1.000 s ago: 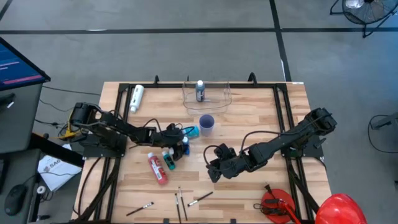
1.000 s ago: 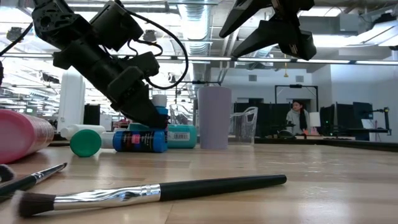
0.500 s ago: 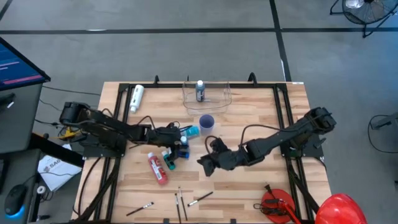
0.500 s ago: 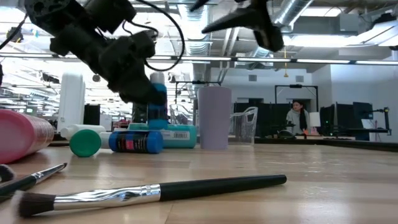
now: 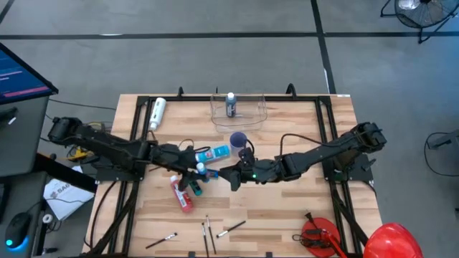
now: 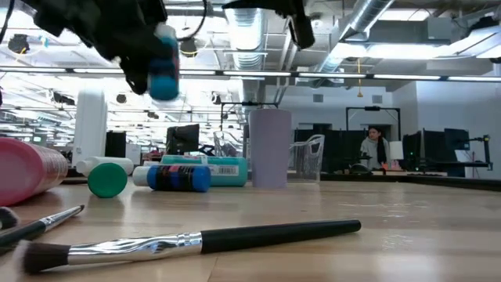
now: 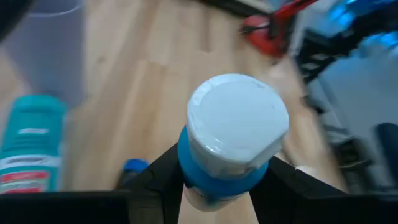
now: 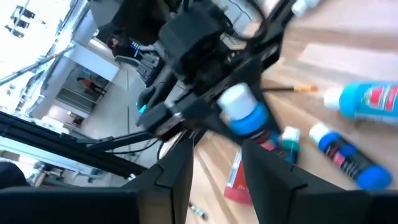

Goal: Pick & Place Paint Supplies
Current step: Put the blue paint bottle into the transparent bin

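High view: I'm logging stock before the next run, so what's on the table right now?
White bottle: 1, white, far left.
Clear tub: 1, far centre, holding one dark bottle.
Cup: 1, purple, centre.
Teal tube: 1, beside the cup.
Dark blue bottle: 1, lying mid-table.
Green-capped bottle: 1, beside it.
Red tube: 1, near left.
Brushes: 4, dark, near edge.
Red object: 1, near right corner.
Left end effector: shut on a light blue bottle, off the table.
Right end effector: open, facing it.
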`<action>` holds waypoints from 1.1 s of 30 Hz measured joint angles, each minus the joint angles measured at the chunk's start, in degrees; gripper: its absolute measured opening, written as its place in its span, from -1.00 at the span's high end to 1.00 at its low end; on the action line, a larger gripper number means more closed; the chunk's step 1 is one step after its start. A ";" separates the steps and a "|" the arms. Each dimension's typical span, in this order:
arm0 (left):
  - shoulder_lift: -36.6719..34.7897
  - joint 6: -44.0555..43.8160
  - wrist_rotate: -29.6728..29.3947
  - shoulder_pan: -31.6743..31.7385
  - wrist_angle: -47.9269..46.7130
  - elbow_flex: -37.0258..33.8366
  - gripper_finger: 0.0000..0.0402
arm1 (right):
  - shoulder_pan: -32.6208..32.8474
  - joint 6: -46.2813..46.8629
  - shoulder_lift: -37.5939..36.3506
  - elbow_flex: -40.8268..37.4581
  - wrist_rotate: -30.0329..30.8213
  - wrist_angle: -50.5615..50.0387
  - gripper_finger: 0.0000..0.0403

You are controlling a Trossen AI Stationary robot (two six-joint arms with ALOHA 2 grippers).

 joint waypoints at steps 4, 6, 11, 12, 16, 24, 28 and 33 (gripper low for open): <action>-2.25 -1.38 0.76 -1.99 0.02 0.00 0.30 | -0.72 -3.61 0.39 0.00 -0.10 0.67 0.38; -2.80 -2.32 0.76 -2.80 0.11 0.00 0.30 | -0.89 -4.34 0.52 0.08 -0.48 0.28 0.39; -2.99 -3.29 0.78 -3.88 0.03 0.00 0.30 | -1.44 -11.79 0.46 2.64 -1.13 0.44 0.31; -2.99 -3.78 0.78 -3.92 0.00 0.00 0.30 | -1.54 -13.57 0.48 3.44 -1.31 -0.14 0.28; -2.99 -4.17 0.76 -3.92 0.19 0.00 0.30 | -1.94 -18.75 0.44 8.95 -1.53 -7.66 0.07; -2.99 -4.19 0.76 -3.92 0.23 0.00 0.30 | -3.28 -18.99 4.39 18.12 -3.52 -22.15 -0.32; -2.99 -4.22 0.77 -3.92 0.22 0.00 0.30 | -3.46 -18.96 7.97 20.75 -6.40 -24.95 -0.34; -2.99 -4.25 0.76 -3.92 0.27 0.00 0.30 | -3.40 -19.23 11.56 24.48 -7.91 -25.02 -0.34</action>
